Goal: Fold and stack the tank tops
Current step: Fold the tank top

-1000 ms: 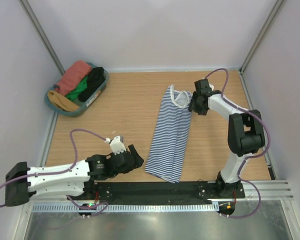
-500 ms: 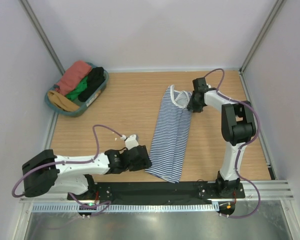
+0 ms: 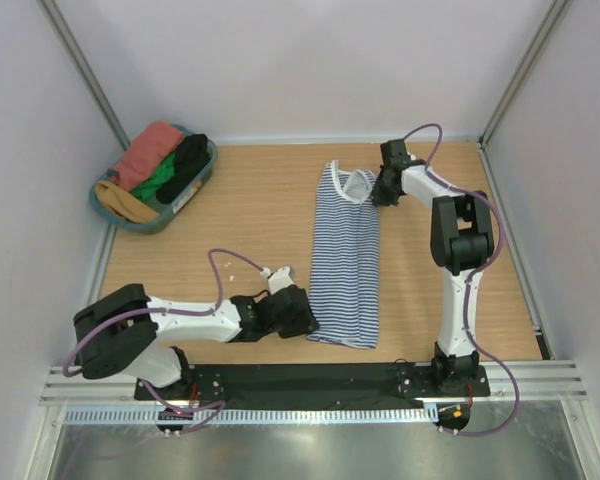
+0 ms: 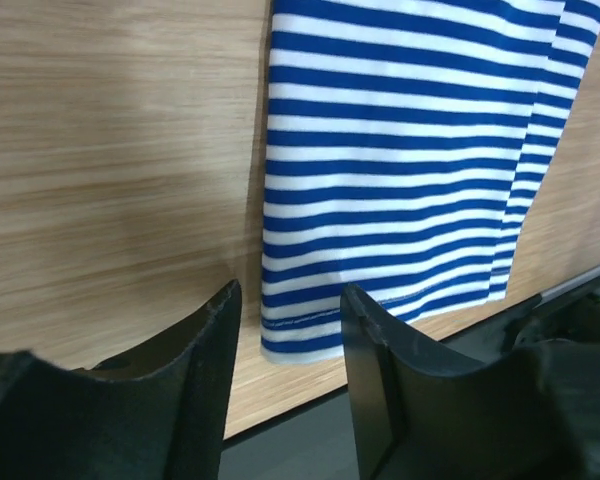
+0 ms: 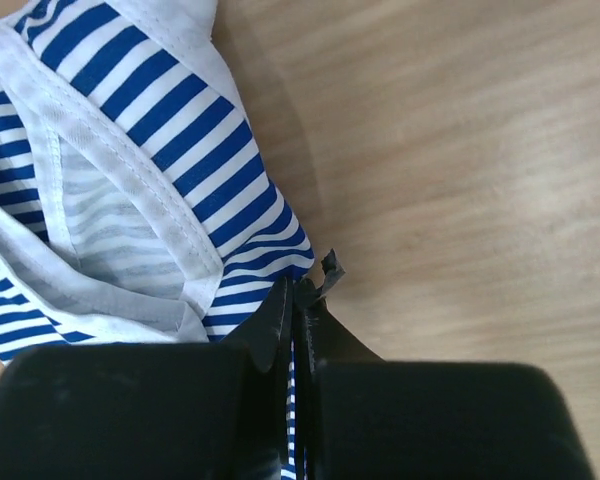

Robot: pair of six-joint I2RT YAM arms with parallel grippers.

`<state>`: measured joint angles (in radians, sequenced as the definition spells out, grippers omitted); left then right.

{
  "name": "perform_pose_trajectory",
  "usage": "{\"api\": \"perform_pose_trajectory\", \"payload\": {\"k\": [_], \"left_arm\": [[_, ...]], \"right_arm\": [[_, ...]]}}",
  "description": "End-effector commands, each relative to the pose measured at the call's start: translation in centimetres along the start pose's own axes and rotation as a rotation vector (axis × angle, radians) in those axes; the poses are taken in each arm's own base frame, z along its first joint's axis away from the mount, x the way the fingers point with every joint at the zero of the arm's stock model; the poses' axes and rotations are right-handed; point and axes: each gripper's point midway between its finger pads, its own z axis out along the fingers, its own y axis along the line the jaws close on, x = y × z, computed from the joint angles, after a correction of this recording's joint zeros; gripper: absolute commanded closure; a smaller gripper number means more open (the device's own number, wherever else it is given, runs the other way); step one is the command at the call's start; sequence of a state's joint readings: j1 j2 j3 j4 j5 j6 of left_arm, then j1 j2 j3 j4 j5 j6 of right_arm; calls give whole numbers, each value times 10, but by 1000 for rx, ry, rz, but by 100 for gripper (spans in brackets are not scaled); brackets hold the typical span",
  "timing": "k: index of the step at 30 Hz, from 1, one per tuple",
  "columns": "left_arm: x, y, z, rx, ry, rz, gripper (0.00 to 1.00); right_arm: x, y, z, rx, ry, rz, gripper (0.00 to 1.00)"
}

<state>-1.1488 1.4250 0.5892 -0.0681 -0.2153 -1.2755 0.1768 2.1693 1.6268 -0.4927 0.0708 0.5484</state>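
One striped tank top (image 3: 345, 255), navy and white with white trim, lies lengthwise on the wooden table, folded into a narrow strip. My right gripper (image 3: 378, 192) is at its far right shoulder, shut on the striped cloth (image 5: 240, 215), which is pinched between the jaws at the right gripper's tip (image 5: 298, 285). My left gripper (image 3: 305, 318) lies low at the near left hem corner. In the left wrist view the left gripper (image 4: 288, 295) is open, and the hem corner (image 4: 295, 335) shows just beyond its fingertips. A rust-red garment (image 3: 150, 150) lies bunched in the basket.
A teal basket (image 3: 210, 160) at the far left holds rust-red, green, black and tan clothes. The black base rail (image 3: 310, 380) runs along the near table edge, just under the hem. White walls close in both sides.
My left gripper slid right to the hem corner and its jaws narrowed. My right gripper moved down and left to the shoulder and shut on it. The top lies straighter.
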Motion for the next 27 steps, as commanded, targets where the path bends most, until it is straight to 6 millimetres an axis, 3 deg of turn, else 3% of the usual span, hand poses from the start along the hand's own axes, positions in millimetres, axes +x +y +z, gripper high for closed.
{"api": "perform_pose_trajectory", "payload": {"k": [1, 4, 5, 6, 7, 8, 11, 12, 13, 15, 16, 18, 19, 20, 21, 22, 23, 24, 25, 26, 27], "left_arm": [[-7, -6, 7, 11, 8, -5, 52], [-16, -14, 12, 18, 7, 4, 51], [-17, -17, 13, 21, 7, 7, 51], [-19, -16, 16, 11, 9, 9, 51], [-23, -21, 17, 20, 4, 14, 52], [-24, -20, 18, 14, 3, 13, 52], [-32, -19, 18, 14, -6, 6, 53], [-36, -18, 17, 12, -13, -1, 52], [-38, -19, 15, 19, -18, -4, 53], [-40, -21, 13, 22, -19, 4, 53], [-40, -21, 13, 23, -17, 4, 53], [-38, -25, 13, 34, 0, 6, 53], [-38, -28, 14, 37, 5, 6, 54], [-37, -30, 15, 42, 10, 3, 54], [-37, -33, 16, 51, 14, 2, 54], [-37, -34, 16, 54, 16, 2, 54], [-36, -35, 17, 55, 20, 4, 54], [-36, -37, 17, 60, 22, 6, 53], [-36, -38, 17, 62, 23, 10, 53], [-36, -39, 18, 63, 24, 12, 53], [-38, -41, 18, 65, 22, 14, 52]], "right_arm": [[-31, 14, 7, -24, -42, 17, 99], [-35, 23, 25, -53, -30, 4, 92], [-46, 35, 22, -89, -48, 3, 89], [-44, 34, 33, -82, -36, 4, 86], [-55, 41, 29, -97, -57, 9, 84], [-54, 48, 28, -127, -40, 8, 73], [-61, 50, 18, -127, -62, 11, 51], [-62, 49, 13, -129, -70, 13, 49], [-77, 57, -10, -164, -126, 12, 47], [-65, 47, -17, -156, -119, 8, 44], [-61, 43, -38, -162, -129, 7, 43], [-59, 33, -56, -138, -164, 3, 39], [-37, 17, -55, -105, -129, 2, 38], [-41, 19, -83, -137, -167, 1, 35], [-25, 9, -96, -142, -156, 1, 34], [-6, 0, -87, -119, -109, -3, 34], [-3, -1, -111, -145, -131, -3, 33], [10, -9, -115, -131, -109, -6, 33], [38, -26, -114, -101, -60, -8, 35], [51, -33, -119, -94, -43, -8, 40], [60, -32, -138, -139, -44, -9, 42]]}}
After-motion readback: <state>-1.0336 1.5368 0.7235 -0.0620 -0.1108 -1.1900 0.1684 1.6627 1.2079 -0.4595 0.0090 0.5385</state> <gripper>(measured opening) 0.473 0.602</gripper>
